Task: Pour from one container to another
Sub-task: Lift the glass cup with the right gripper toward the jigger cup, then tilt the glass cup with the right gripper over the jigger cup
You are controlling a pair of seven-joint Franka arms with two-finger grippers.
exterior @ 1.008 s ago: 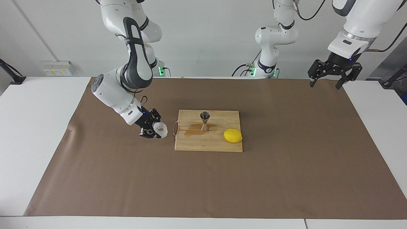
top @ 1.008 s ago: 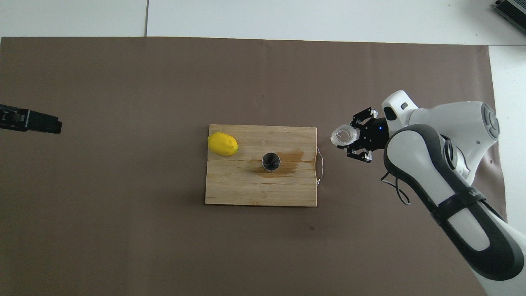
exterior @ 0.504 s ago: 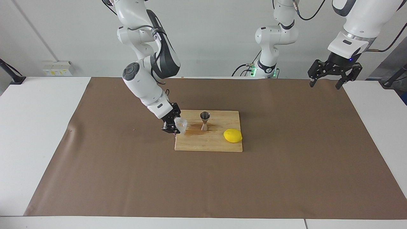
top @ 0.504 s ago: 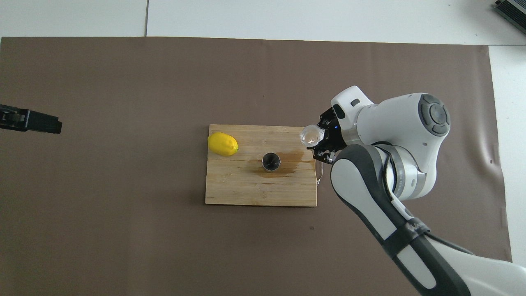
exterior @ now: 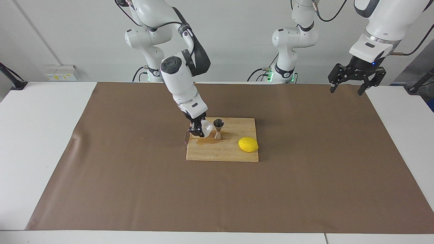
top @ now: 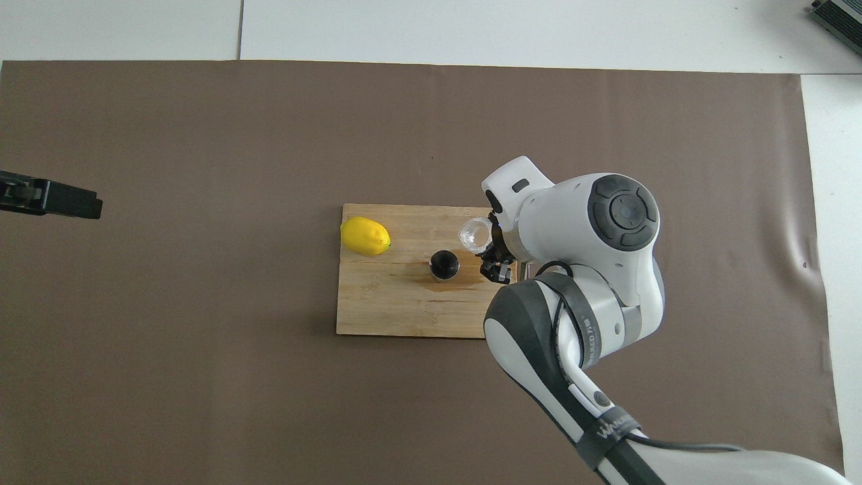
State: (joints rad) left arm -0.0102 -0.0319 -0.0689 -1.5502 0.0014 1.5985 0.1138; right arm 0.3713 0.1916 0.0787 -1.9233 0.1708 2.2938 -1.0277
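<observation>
Translucent cup point(exterior: 206, 126) raised beside the steel jigger point(exterior: 218, 128)

The right gripper point(exterior: 200, 129) clamps the cup above the wooden board point(exterior: 222, 153), just beside the upright jigger; the left gripper point(exterior: 356, 80) waits, jaws apart, over the table's edge.

Your table point(exterior: 34, 135): white, under a brown mat point(exterior: 135, 189).
On the mat's middle lies your wooden cutting board point(exterior: 220, 154).
</observation>
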